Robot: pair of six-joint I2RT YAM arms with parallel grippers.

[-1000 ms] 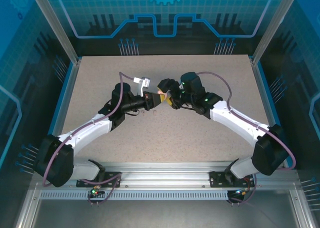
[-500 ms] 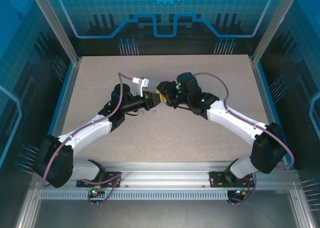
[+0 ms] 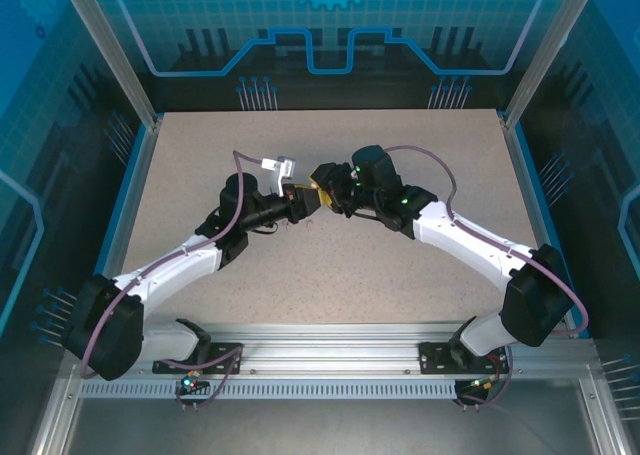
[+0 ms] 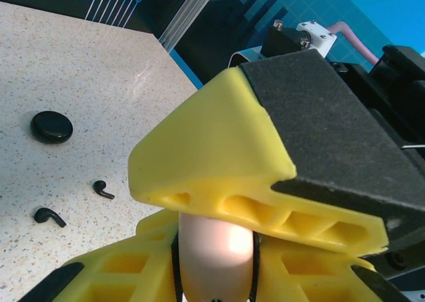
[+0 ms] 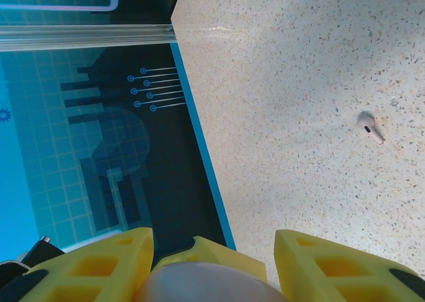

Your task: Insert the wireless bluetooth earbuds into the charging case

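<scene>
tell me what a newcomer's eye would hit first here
The left gripper and right gripper meet tip to tip over mid-table, a pale pink rounded plastic case between their yellow fingers. Loose bits lie on the speckled table: two tiny black stemmed earbuds near a black round disc, and two pale stemmed earbuds lying near each other.

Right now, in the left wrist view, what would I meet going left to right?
Black round disc, small black stemmed earbud, pale pink rounded case. A second black earbud overlaps the disc's span, so it's omitted.
</scene>
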